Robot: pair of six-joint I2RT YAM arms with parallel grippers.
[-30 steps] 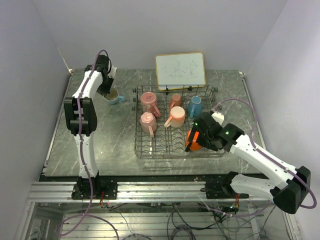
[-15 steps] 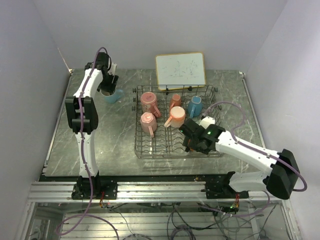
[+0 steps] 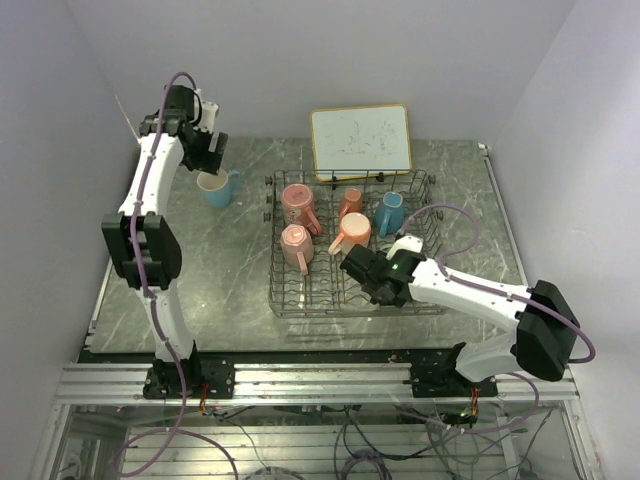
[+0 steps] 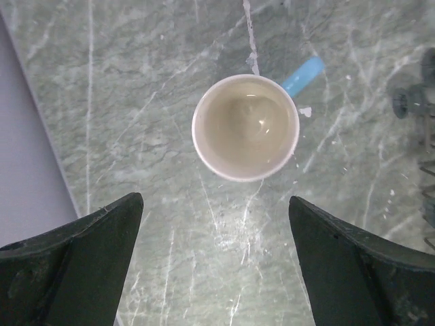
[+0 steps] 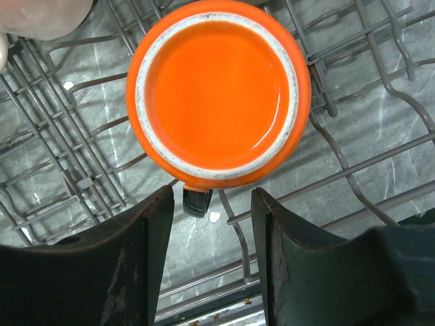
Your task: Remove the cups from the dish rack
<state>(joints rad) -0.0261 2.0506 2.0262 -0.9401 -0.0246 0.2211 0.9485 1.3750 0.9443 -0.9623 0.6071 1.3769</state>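
Left gripper (image 3: pixel 208 158) is hovering above a light blue mug (image 4: pixel 245 127), jaws spread wide and holding nothing. The mug is standing upright on the counter (image 3: pixel 200 270), left of the dish rack (image 3: pixel 276 296). Right gripper (image 5: pixel 212 200) is reaching into the rack's near part, jaws standing partly apart beside an inverted orange mug (image 5: pixel 217 95), not touching it. Five other mugs (image 3: pixel 298 203) are sitting in the rack.

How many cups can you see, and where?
7. One light-blue cup stands on the table, far left. In the dish rack: two pink cups, two peach cups, one blue cup, one orange cup beneath the right gripper. More may be hidden.
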